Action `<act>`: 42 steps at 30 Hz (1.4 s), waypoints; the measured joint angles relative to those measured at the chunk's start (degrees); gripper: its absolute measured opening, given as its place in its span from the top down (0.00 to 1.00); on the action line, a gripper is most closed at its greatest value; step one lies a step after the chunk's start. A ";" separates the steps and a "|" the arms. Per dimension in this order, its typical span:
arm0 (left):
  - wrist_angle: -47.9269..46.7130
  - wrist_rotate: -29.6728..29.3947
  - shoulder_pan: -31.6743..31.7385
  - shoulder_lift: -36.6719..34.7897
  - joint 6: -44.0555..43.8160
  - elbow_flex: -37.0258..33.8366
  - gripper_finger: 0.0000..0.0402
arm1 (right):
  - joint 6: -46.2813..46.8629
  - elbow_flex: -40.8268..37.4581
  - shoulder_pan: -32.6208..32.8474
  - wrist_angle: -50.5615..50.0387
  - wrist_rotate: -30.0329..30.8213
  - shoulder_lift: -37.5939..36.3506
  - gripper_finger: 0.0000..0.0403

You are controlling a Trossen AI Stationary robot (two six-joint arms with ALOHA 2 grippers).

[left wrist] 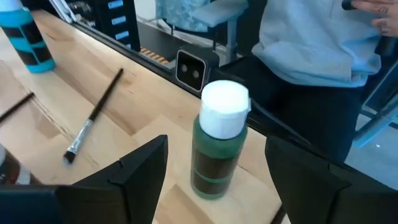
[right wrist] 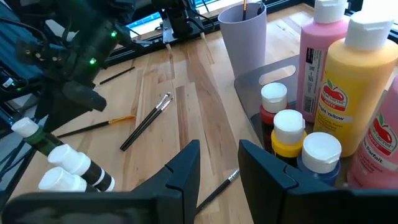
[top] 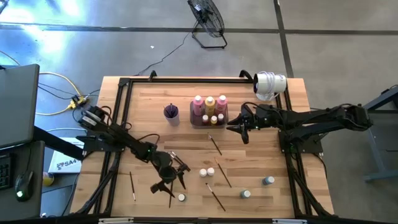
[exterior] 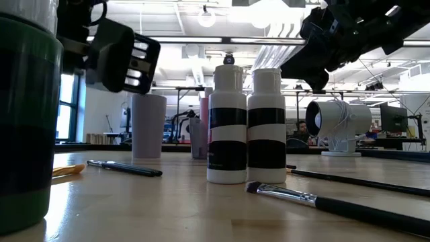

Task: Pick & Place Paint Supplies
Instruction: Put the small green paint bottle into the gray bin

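Observation:
My left gripper [top: 171, 185] [left wrist: 216, 142] is open near the table's near edge. Its fingers are just short of a small green bottle with a white cap [left wrist: 217, 146] [top: 181, 197], which stands upright on the wood, untouched. My right gripper [top: 238, 129] [right wrist: 219, 146] hovers by the dark grey tray [right wrist: 255, 84], fingers slightly apart and holding nothing. In the tray stand a pink bottle [right wrist: 320, 56], a yellow bottle [right wrist: 354, 81] and small white-capped ones [right wrist: 289, 127]. Two black-and-white bottles [exterior: 227, 124] stand mid-table. Brushes [top: 214, 144] lie flat on the table.
A purple cup [top: 171, 113] stands left of the tray. Two small bluish bottles [top: 268, 180] [top: 246, 194] stand toward the near right. More brushes [top: 132, 185] [top: 215, 196] lie near the front. A white lamp-like device [top: 270, 84] sits at the far right corner. A person [left wrist: 311, 37] sits beyond the near edge.

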 joint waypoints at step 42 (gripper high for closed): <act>1.53 -0.46 -2.86 7.43 -0.88 7.36 0.34 | -0.20 0.00 0.00 -1.24 0.30 -0.02 0.75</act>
